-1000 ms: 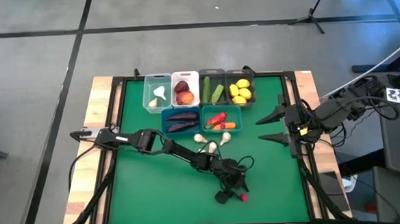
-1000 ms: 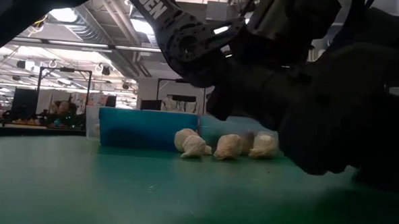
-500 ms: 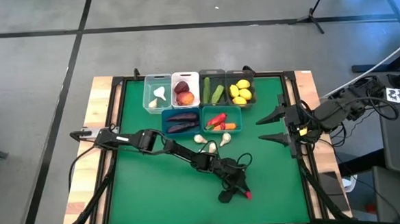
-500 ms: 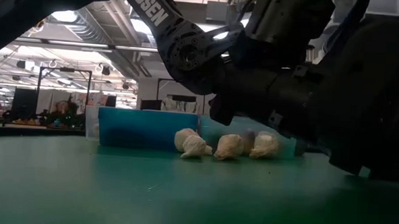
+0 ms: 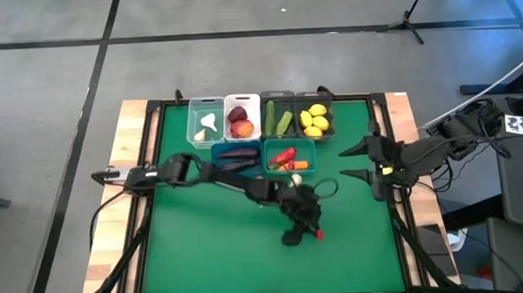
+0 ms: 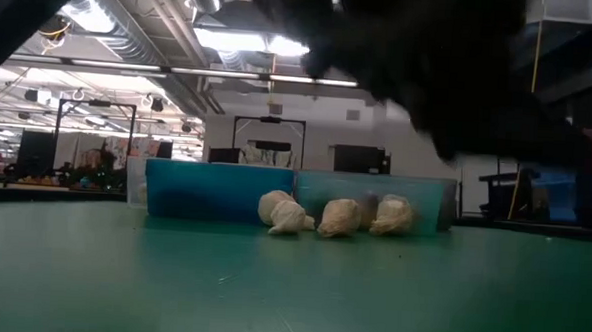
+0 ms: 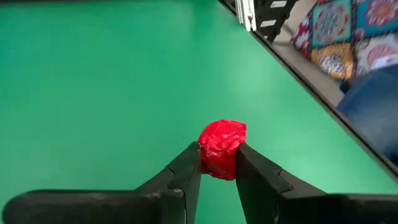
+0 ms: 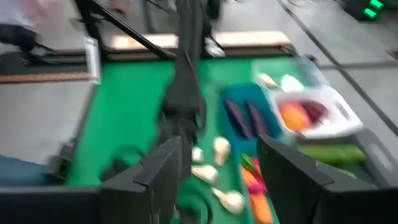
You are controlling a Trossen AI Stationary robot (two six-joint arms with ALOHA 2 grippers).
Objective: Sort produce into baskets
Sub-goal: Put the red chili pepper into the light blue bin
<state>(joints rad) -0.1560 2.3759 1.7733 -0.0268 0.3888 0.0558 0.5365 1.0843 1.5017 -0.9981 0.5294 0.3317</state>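
The table (image 5: 195, 249) was a green mat inside a dark raised frame, with open mat on the near and left sides and little room at the far edge, where six baskets (image 5: 261, 133) stood touching in two rows. Most produce already lay sorted there: garlic, peaches, cucumbers and lemons in the far row, eggplants and red and orange pieces in the near row. Four garlic bulbs (image 6: 336, 216) lay loose just before the blue and teal baskets. The left claw (image 7: 217, 163) was over the mat's near middle, closed on a red piece (image 7: 221, 148), which I judged bound for the teal basket. The right claw (image 5: 370, 169) waited open at the right edge.
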